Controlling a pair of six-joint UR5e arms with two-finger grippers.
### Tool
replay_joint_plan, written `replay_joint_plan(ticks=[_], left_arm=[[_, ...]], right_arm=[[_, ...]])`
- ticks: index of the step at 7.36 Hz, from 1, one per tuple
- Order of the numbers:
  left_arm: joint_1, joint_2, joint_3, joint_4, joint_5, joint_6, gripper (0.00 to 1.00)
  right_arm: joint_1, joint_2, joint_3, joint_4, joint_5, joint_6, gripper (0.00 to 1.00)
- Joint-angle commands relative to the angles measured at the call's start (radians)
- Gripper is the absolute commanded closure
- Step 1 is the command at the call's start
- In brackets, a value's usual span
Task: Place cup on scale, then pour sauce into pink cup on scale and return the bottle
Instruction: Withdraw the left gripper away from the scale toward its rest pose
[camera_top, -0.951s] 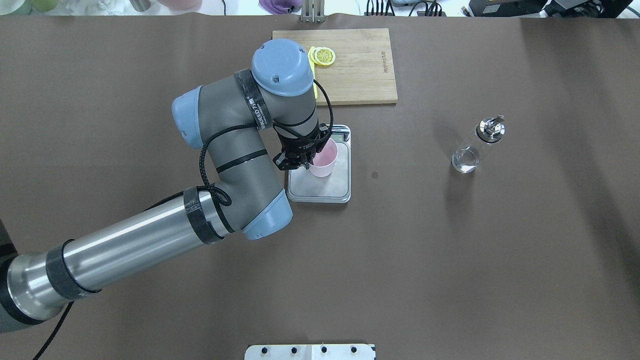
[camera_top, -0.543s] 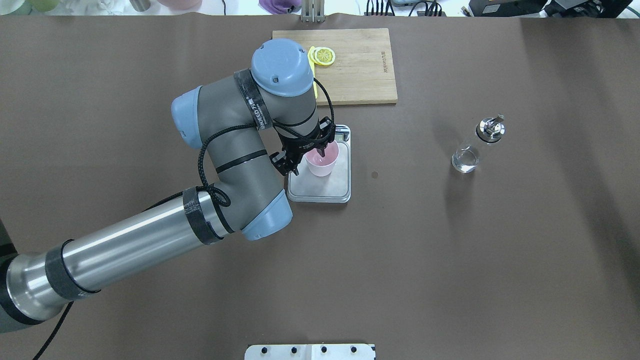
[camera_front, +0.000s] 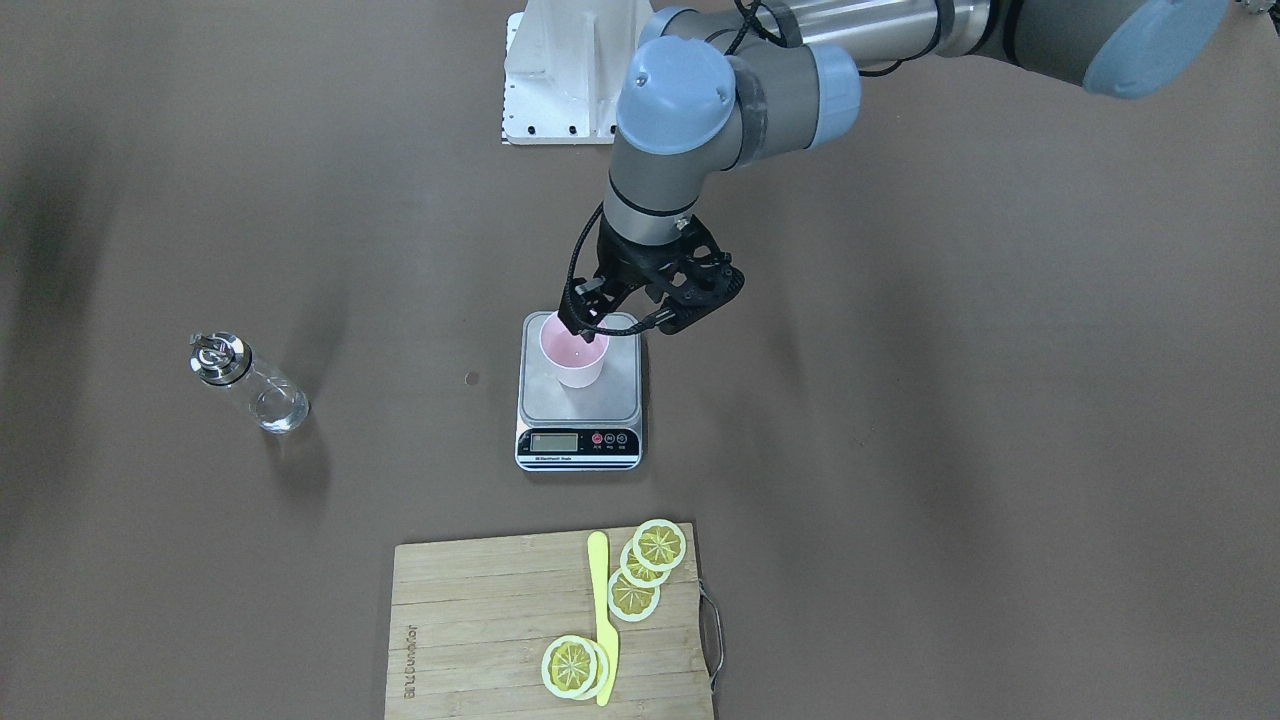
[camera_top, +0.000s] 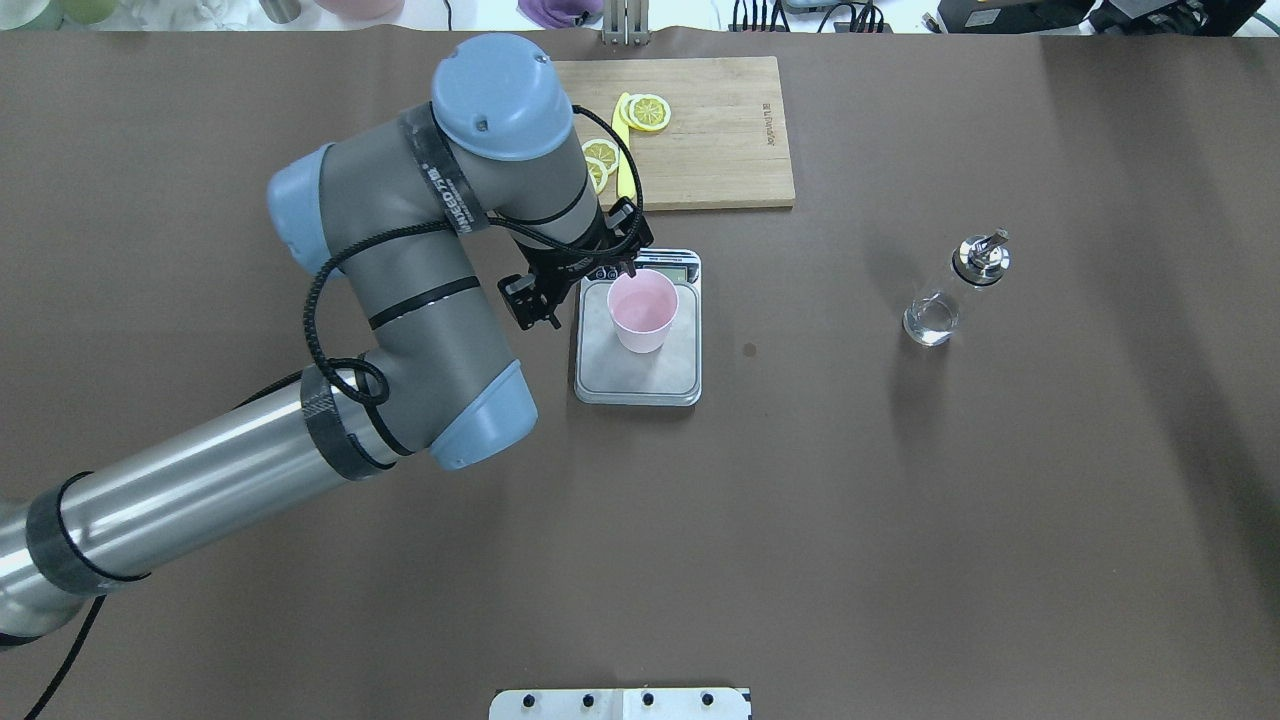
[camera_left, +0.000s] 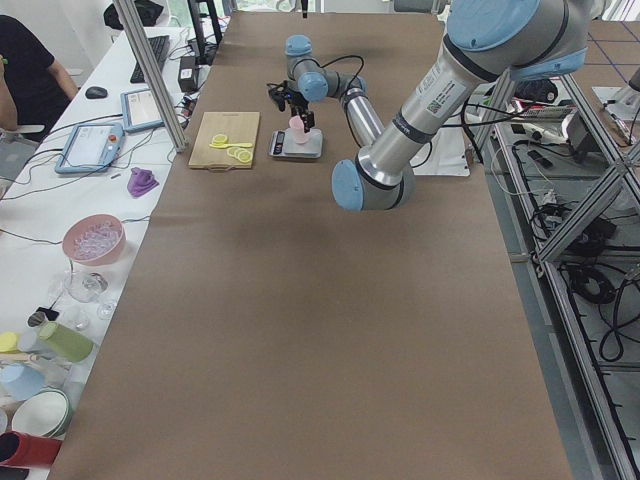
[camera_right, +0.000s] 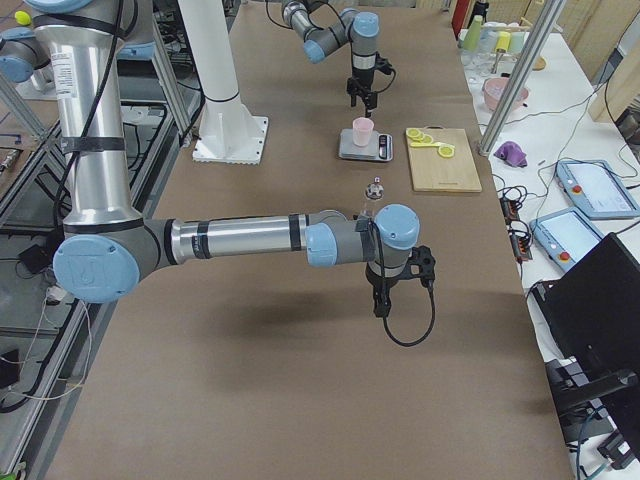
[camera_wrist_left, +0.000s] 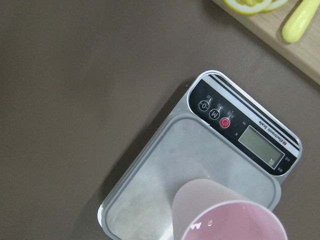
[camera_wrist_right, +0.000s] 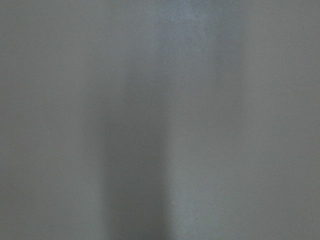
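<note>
Pink plastic cup (camera_top: 642, 308) is standing upright on the scale (camera_front: 620, 395), near the middle of the platform, so step one looks done to me. The left gripper (camera_front: 628, 318) is spread wide and holding nothing. One finger hangs right at the cup's rim, the other is out past the scale's edge.

That's my first worry. If that arm pulls off sideways instead of up, the near finger could clip the rim and tip or slide such a light cup.

Second worry is the bottle (camera_top: 945, 300), which is well away from the scale. Smooth glass can slip in a two-finger grip, and a narrow cup mouth means a sloppy tilt puts sauce on the platform or the buttons.

The right gripper (camera_right: 383, 300) only shows in the side view, where it's spread wide.

Count:
- one cup, one scale, one bottle
- one cutting board (camera_top: 720, 150)
- one yellow knife (camera_front: 600, 610)
- at least four lemon slices (camera_front: 660, 545), overlapping, so maybe five
</note>
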Motion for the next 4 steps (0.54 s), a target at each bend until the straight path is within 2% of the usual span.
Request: replay_joint_plan(ticks=[1, 2, 3, 4], left_arm=[[-0.082, 0.028, -0.13, 0.1, 0.005, 0.142, 0.02], [-0.128, 0.025, -0.204, 0.102, 0.019, 0.169, 0.02], [-0.189, 0.021, -0.217, 0.1, 0.007, 0.245, 0.02], [-0.235, 0.078, -0.214, 0.068, 0.004, 0.325, 0.02]], right_arm=[[0.0, 0.008, 0.016, 0.0, 0.014, 0.001, 0.0], [0.0, 0.011, 0.016, 0.0, 0.023, 0.001, 0.0], [-0.001, 0.031, 0.014, -0.011, 0.044, 0.001, 0.0], [-0.001, 0.049, 0.024, -0.013, 0.056, 0.008, 0.0]])
